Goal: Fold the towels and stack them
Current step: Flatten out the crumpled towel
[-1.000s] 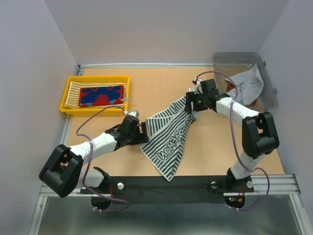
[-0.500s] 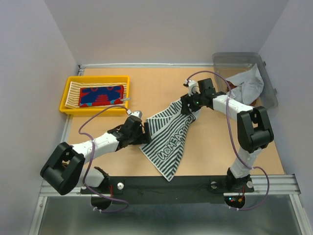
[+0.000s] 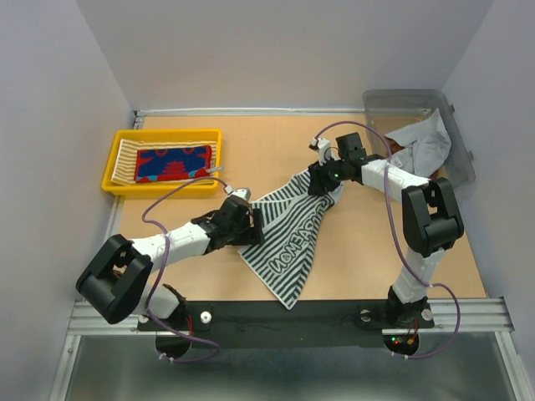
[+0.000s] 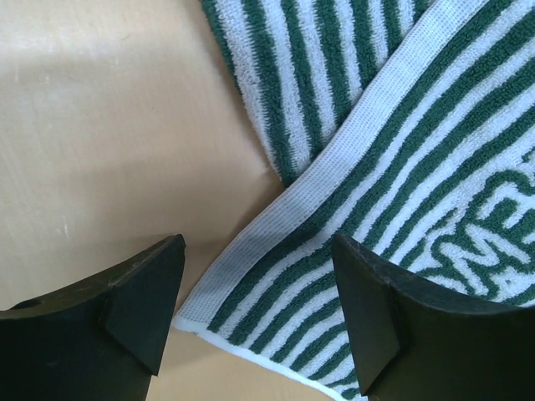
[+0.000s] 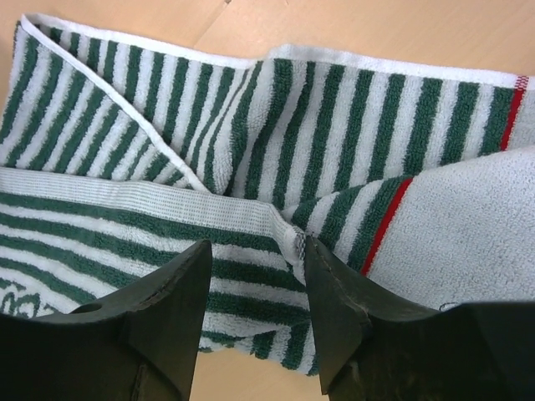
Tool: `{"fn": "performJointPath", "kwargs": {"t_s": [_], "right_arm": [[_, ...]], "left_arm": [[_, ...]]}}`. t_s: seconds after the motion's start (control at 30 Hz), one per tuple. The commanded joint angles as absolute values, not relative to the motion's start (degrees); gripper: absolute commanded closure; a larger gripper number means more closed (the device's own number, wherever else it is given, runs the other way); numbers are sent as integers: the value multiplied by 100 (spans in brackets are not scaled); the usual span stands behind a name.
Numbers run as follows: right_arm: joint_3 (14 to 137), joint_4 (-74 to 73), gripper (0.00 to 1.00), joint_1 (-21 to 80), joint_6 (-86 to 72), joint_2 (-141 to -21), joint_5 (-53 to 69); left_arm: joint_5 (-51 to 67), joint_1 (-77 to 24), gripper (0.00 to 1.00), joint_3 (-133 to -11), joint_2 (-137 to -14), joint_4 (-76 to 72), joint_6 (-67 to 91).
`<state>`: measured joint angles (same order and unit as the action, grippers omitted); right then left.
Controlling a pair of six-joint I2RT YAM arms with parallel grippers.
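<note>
A dark green-and-white striped towel [image 3: 288,234] lies rumpled and slantwise in the middle of the table. My left gripper [image 3: 248,224] is open, low over the towel's left corner [image 4: 251,267], with one finger on each side of it [image 4: 259,296]. My right gripper [image 3: 323,179] is open over the towel's far end; striped cloth with a white hem [image 5: 334,209] lies between its fingers [image 5: 255,284]. A red-blue patterned towel [image 3: 171,162] lies folded on a yellow-cream striped one [image 3: 125,156] in the yellow tray [image 3: 114,182].
A clear plastic bin [image 3: 393,104] stands at the back right, with a grey towel [image 3: 422,144] lying inside it and a rust-brown one [image 3: 435,174] beside it. A wall rail runs along the table's far edge.
My left gripper has slid right onto the striped towel's left corner. My right gripper has moved left and settled over the towel's far end. The towel has hardly shifted.
</note>
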<state>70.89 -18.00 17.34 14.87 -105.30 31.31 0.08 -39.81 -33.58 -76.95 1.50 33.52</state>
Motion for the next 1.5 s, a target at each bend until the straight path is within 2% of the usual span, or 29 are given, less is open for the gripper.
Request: {"fn": "performJointPath", "kwargs": {"t_s": [0.0, 0.1, 0.2, 0.27, 0.3, 0.33, 0.37, 0.4, 0.43, 0.5, 0.6, 0.63, 0.77, 0.9, 1.0, 1.03, 1.17, 1.3, 1.47], "right_arm": [[7119, -1925, 46, 1775, 1652, -10529, 3033], [7101, -1960, 46, 1775, 1705, -10599, 2848], [7128, -1978, 48, 1775, 1696, -10661, 2725], [7119, -1977, 55, 1775, 1705, -10705, 2541], [7119, -1978, 64, 1775, 1714, -10740, 2488], [7110, -1978, 67, 1775, 1723, -10740, 2461], [7076, -1969, 76, 1775, 1723, -10714, 2461], [7066, -1977, 80, 1775, 1714, -10696, 2452], [7049, -1978, 83, 1775, 1688, -10661, 2461], [7014, -1978, 97, 1775, 1600, -10513, 2373], [6900, -1960, 99, 1775, 1249, -10275, 2058], [6873, -1960, 99, 1784, 1109, -10135, 1917], [6566, -1960, 99, 1775, 56, -9705, 821], [6022, -1960, 100, 1775, -781, -9186, 212], [5687, -1942, 100, 1784, -1037, -8817, 245], [5626, -1916, 99, 1775, -1037, -8737, 281], [5467, -1846, 99, 1775, -932, -8508, 447], [5432, -1784, 100, 1775, -879, -8411, 606], [5353, -1670, 99, 1784, -809, -8402, 782]], "left_arm": [[132, -4175, 18, -3243, -8191, 940, 3358], [44, -4333, 20, -3445, -8489, 1046, 3314], [-263, -4429, 28, -3752, -8858, 1204, 3287], [-369, -4447, 39, -3867, -9026, 1265, 3270], [-404, -4447, 43, -3989, -9174, 1318, 3261], [-465, -4447, 56, -4060, -9228, 1344, 3235], [-588, -4447, 60, -4130, -9333, 1414, 3208], [-658, -4447, 63, -4314, -9386, 1467, 3165], [-755, -4439, 69, -4437, -9448, 1529, 3121], [-1054, -4438, 76, -4884, -9693, 1731, 2928], [-1362, -4368, 87, -5377, -10071, 1881, 2576], [-1449, -4333, 87, -5727, -10168, 1898, 2462], [-2247, -4096, 88, -6722, -10687, 2091, 1935], [-2716, -4008, 77, -7522, -10837, 2390, 1574], [-2628, -4008, 54, -7647, -10496, 2400, 1643], [-2584, -3973, 42, -7507, -10355, 2356, 1765], [-2199, -3710, 29, -6918, -9599, 1962, 2222], [-1803, -3332, 29, -6198, -9027, 1539, 2592], [-1354, -3076, 29, -5994, -9289, 1178, 2794]]}}
